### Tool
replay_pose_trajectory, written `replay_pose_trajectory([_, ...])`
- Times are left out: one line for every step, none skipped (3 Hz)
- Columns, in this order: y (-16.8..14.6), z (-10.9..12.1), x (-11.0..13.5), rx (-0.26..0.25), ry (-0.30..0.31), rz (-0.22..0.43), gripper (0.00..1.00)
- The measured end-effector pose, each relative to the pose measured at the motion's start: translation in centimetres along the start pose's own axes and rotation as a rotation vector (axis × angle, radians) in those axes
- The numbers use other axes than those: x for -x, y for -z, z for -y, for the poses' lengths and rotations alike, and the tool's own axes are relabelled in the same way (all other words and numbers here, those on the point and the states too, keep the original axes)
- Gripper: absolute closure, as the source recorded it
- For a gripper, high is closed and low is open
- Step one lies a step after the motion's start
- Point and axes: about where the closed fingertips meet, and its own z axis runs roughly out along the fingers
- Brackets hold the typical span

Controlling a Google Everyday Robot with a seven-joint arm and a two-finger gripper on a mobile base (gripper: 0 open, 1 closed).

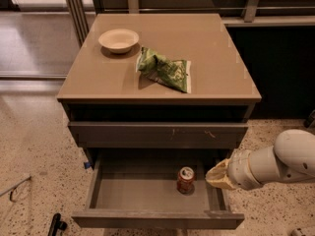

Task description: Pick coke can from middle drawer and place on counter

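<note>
The coke can (185,180), red with a silver top, stands upright on the grey floor of the open middle drawer (147,193), right of its centre. My gripper (216,175) comes in from the right on a white arm and sits over the drawer's right side wall, just right of the can and apart from it. The tan counter (216,68) tops the cabinet above.
A pale bowl (118,39) and a green chip bag (163,68) lie on the counter. A closed drawer front with pale scratch marks (157,133) sits above the open drawer. Speckled terrazzo floor (34,146) surrounds the cabinet. A dark tool (56,225) lies at bottom left.
</note>
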Motion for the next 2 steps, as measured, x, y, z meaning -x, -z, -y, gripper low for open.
replay_pose_trajectory([0.0, 0.0, 0.0, -0.001, 0.001, 0.000, 1.00])
replay_pose_trajectory([-1.6, 1.0, -1.5, -0.047, 0.035, 0.024, 1.00])
